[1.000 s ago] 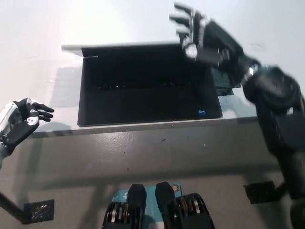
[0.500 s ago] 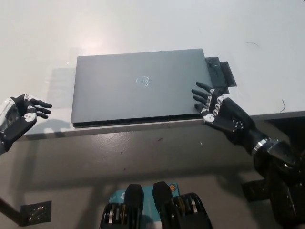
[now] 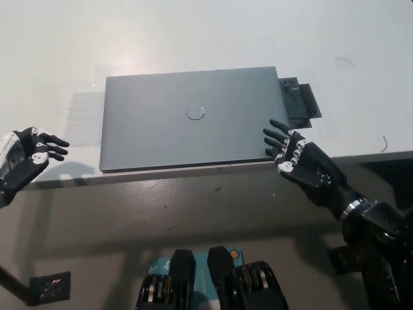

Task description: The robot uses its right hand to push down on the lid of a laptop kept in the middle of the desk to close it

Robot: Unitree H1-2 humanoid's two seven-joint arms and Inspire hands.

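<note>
One grey laptop (image 3: 190, 119) lies shut and flat in the middle of the frame on the white desk (image 3: 193, 32), its round logo facing up and its front edge along the desk's near edge. The black right hand (image 3: 293, 155) sits at the laptop's lower right corner, fingers spread wide and holding nothing, fingertips over the lid's edge. One dark flat object (image 3: 298, 103) lies just beside the laptop's upper right corner. The black left hand (image 3: 26, 158) rests at the frame's left edge, fingers apart, empty.
</note>
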